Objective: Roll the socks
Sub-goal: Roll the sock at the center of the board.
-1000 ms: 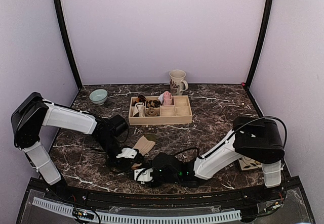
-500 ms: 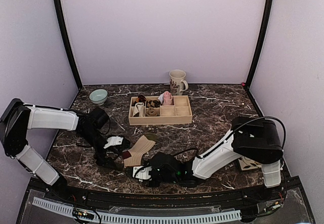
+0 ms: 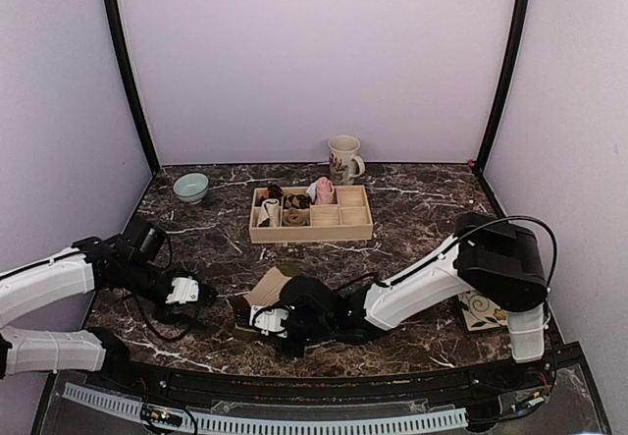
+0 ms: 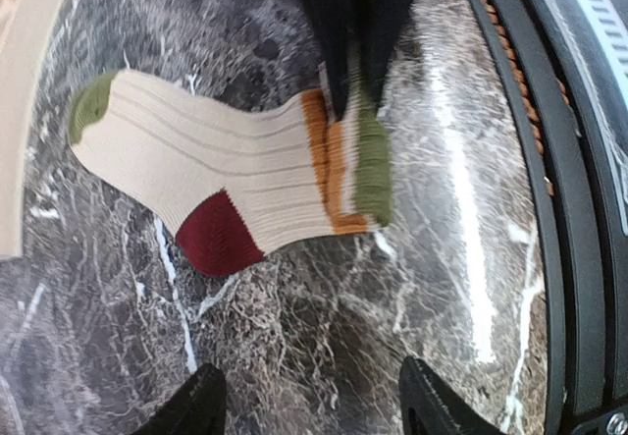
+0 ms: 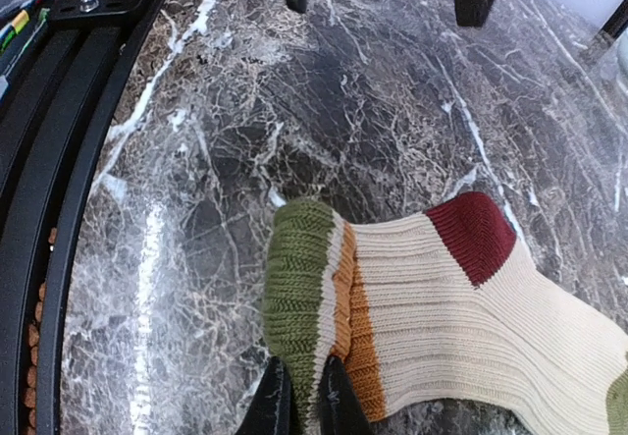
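Sock (image 4: 226,180), cream w/ green cuff, orange stripe & dark-red heel, lies flat on marble table (image 3: 412,209) near front edge. R gripper (image 5: 302,396) is clenched on the cuff. L gripper (image 4: 314,401) sits to its left, jaws spread, holding nothing, clear of the fabric. Farther back: wooden tray (image 3: 312,231) w/ pink sock (image 3: 324,191) inside, then bowl (image 3: 190,187) & mug (image 3: 343,158) at rear.

Left arm (image 3: 44,288) and right arm (image 3: 422,293): white link shells, black joint housings. Black cable (image 3: 510,221) arcs over right arm's bulky housing at the table's (image 3: 412,224) right edge. Fingers (image 4: 201,407) black.
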